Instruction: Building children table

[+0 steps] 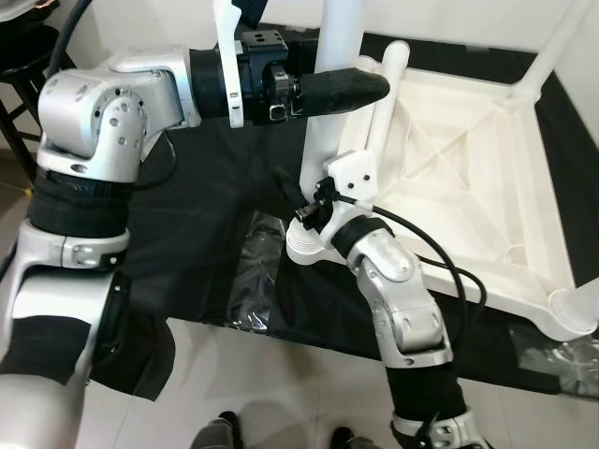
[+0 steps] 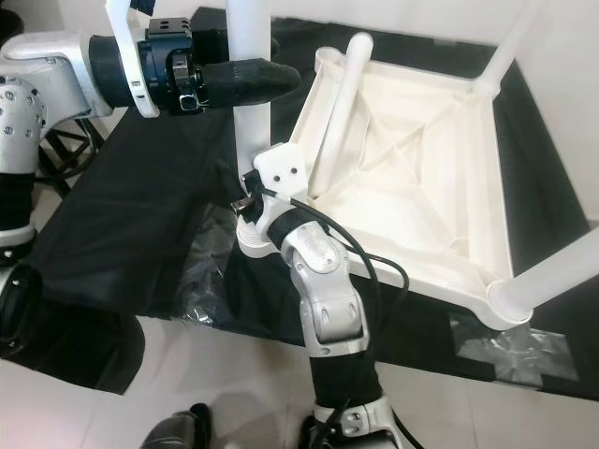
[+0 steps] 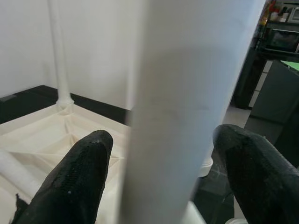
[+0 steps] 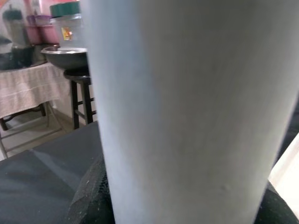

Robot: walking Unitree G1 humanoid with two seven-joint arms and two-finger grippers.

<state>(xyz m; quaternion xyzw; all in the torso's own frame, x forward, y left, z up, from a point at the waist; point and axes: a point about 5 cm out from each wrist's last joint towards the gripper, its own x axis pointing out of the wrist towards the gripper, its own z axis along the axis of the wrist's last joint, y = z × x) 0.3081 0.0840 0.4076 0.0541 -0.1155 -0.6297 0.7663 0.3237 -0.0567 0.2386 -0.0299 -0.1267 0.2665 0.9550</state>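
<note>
right pincer (image 2: 245, 208) gripping white leg (image 2: 251, 84)

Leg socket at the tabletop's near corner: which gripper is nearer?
Right. The right gripper is low on the upright white leg, just above the corner socket of the upturned tabletop. The left gripper is on the same leg, higher up.

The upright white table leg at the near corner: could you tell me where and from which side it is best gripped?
Grip the white table leg on its straight round shaft, from the side, fingers straddling it. The left hand does this high up; the right hand works low, near the flared base. The smooth, nearly even shaft suits a side pinch.
</note>
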